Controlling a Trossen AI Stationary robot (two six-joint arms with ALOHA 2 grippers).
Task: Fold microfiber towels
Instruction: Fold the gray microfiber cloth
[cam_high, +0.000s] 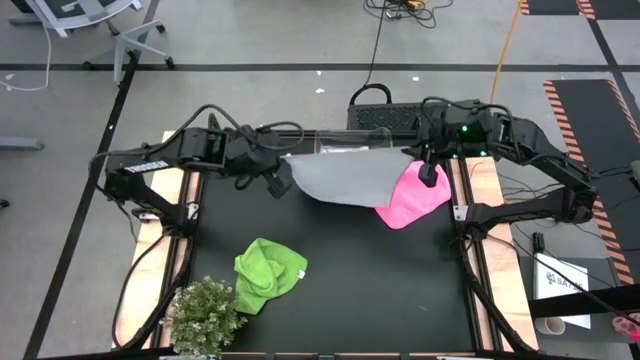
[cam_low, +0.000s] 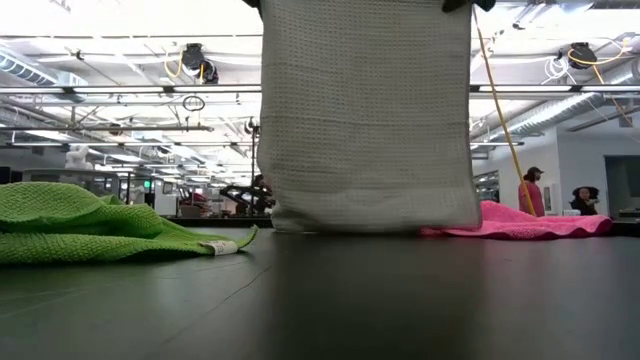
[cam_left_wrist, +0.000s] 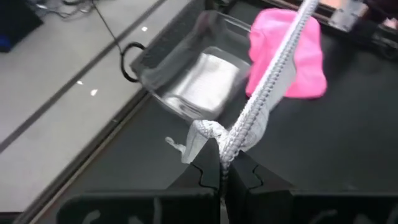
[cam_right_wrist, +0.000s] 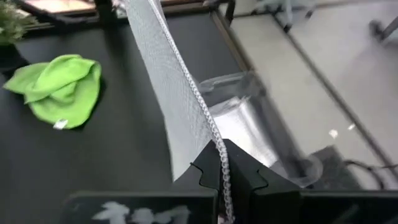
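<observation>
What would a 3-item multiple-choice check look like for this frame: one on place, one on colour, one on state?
1. Where does the green towel lie?
A. in the clear bin
B. on the mat beside the plant
C. under the pink towel

2. What colour is the towel held up by both hands?
A. white
B. pink
C. green

3. How is the white towel now?
A. folded flat on the mat
B. bunched in the bin
C. stretched between the left hand and right hand, hanging down

Answers: 1 B, it sits crumpled next to the plant in the high view. 2 A, the hanging cloth is white; the pink towel lies on the mat. 3 C, each wrist view shows shut fingers pinching an edge.
</observation>
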